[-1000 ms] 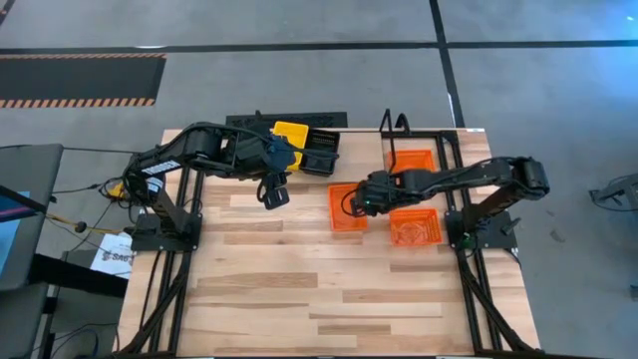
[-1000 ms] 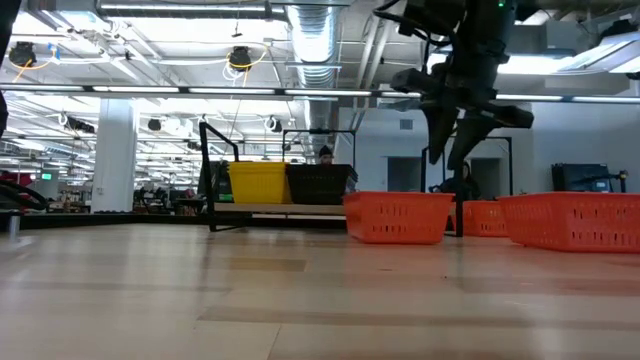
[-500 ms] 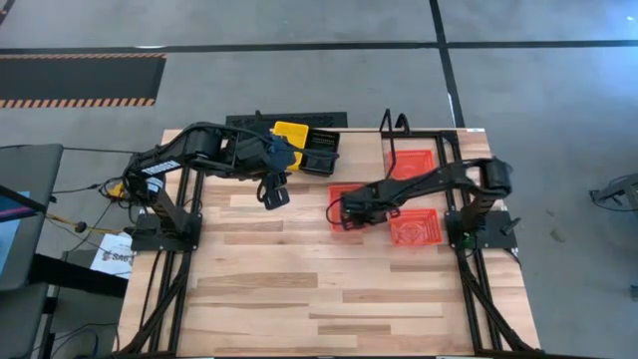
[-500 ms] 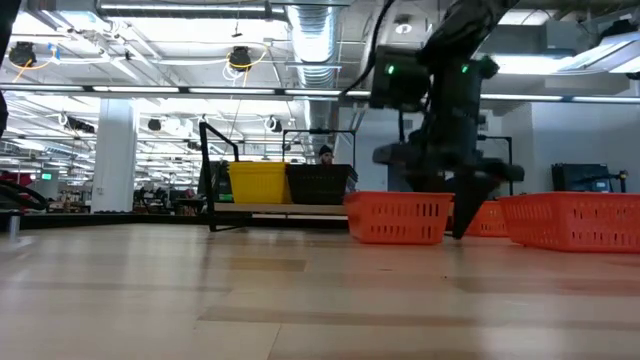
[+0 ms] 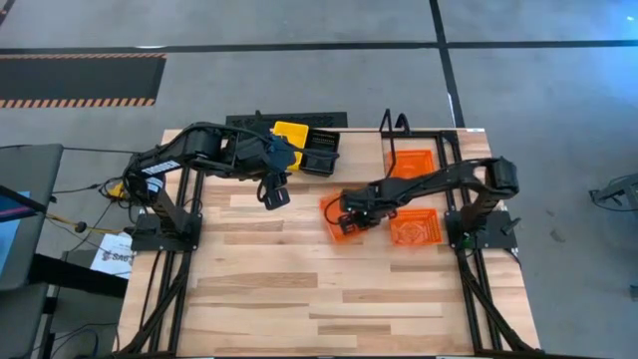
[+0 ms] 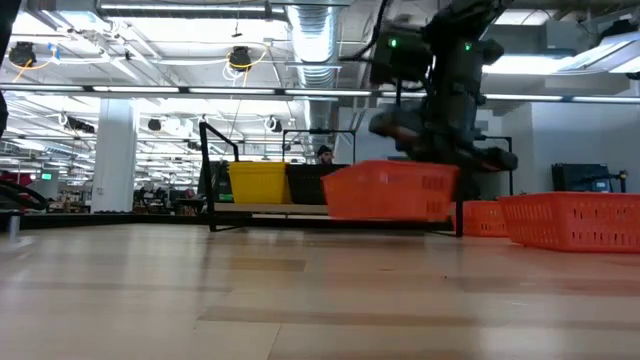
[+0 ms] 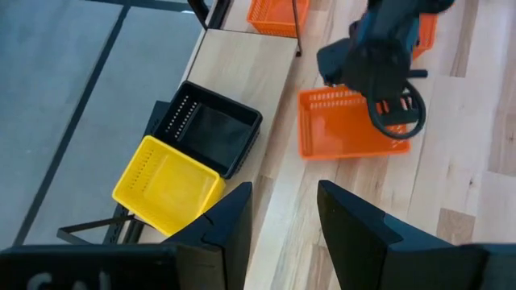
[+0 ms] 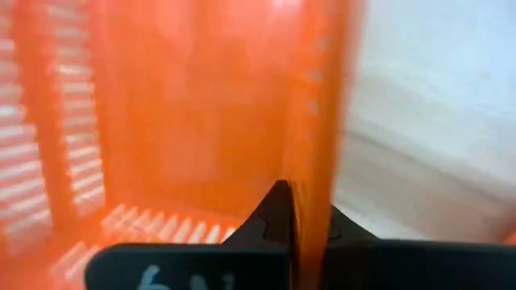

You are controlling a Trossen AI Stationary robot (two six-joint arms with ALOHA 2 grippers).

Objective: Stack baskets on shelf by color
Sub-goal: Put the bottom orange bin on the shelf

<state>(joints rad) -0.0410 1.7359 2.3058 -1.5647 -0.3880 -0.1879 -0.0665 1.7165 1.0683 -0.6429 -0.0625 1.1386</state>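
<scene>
The orange basket [image 6: 388, 190] is in the right gripper [image 5: 346, 211], whose two fingers [image 8: 278, 211] are closed on one wall of it. In the low view the basket hangs a little above the table [image 5: 299, 289], slightly tilted, and does not touch the wood. From above it [image 5: 345, 221] is turned at an angle, near the middle of the table, in front of the shelf [image 5: 359, 150].

A second orange basket [image 5: 415, 228] lies flat on the table beside the right arm's base, just next to the lifted one. A third orange basket [image 5: 414, 163] sits on the table just past the right end of the shelf, by the black wire hoop [image 5: 395, 125].

On the left part of the shelf a yellow basket [image 5: 290, 136] and a black basket [image 5: 320, 153] are side by side, touching. The left wrist view shows them [image 7: 168, 184] [image 7: 208, 134] the same way, with the yellow one tilted.

The left gripper [image 5: 274, 195] hovers over the table in front of the yellow and black baskets. Its fingers [image 7: 230, 219] stand apart, with nothing between them.
</scene>
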